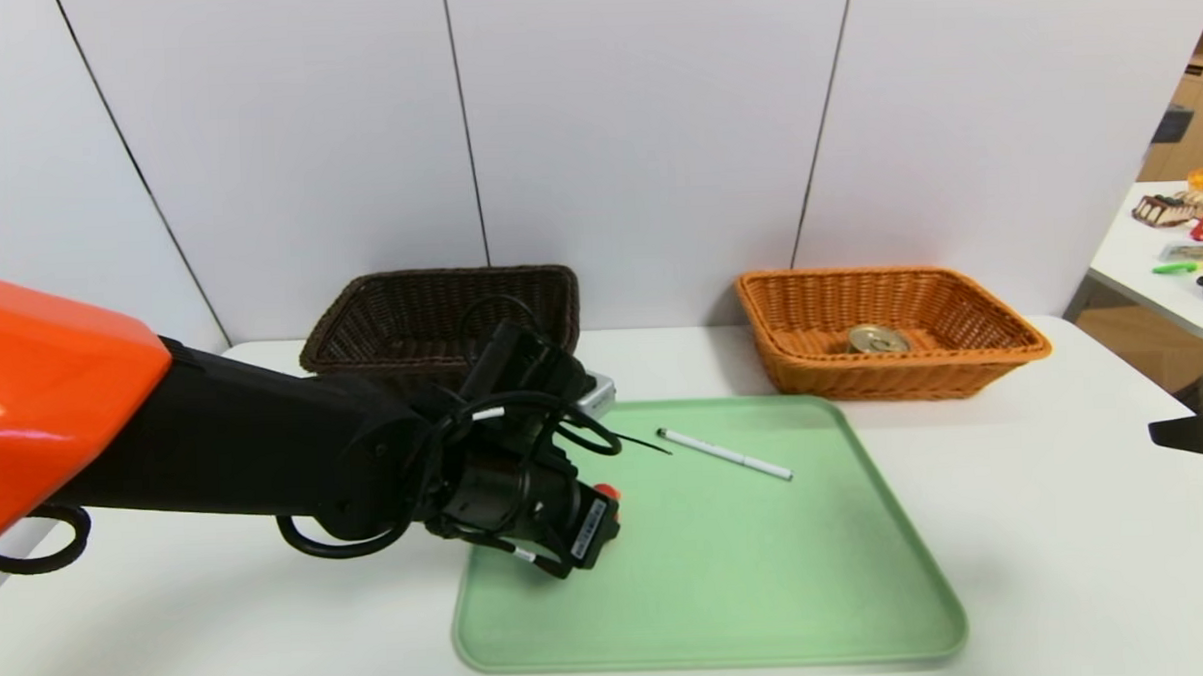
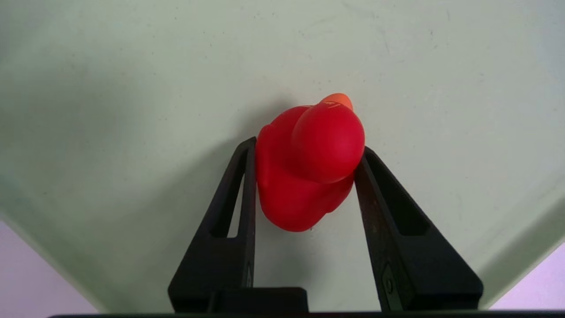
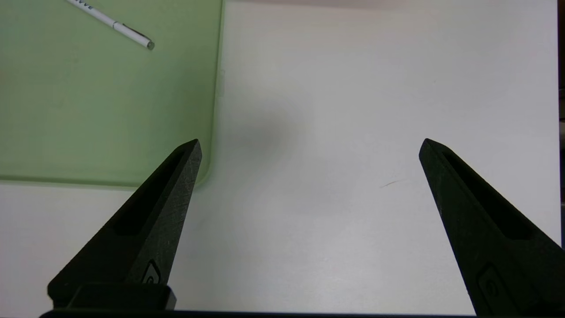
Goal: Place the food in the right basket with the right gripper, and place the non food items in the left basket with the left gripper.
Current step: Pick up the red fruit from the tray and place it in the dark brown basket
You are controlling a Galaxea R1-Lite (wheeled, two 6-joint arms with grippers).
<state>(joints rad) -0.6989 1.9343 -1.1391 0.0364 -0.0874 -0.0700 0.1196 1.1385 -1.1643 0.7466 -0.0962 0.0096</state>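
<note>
The red duck (image 2: 309, 163) stands on the green tray (image 1: 720, 574) near its left edge. My left gripper (image 2: 310, 147) is shut on the duck, one black finger pressed to each side. In the head view the wrist hides most of the duck (image 1: 607, 493). The white pen (image 1: 726, 454) lies slantwise on the tray's far part. The tin can (image 1: 878, 339) sits inside the orange basket (image 1: 1001, 329). The dark brown basket (image 1: 440, 304) stands behind my left arm. My right gripper (image 3: 309, 143) hangs open over bare table to the right of the tray, with the pen (image 3: 110, 23) off to one side.
A small silvery part of my left wrist shows between the dark basket and the tray's far left corner. A second white table (image 1: 1160, 278) with clutter stands at the far right. White wall panels run close behind both baskets.
</note>
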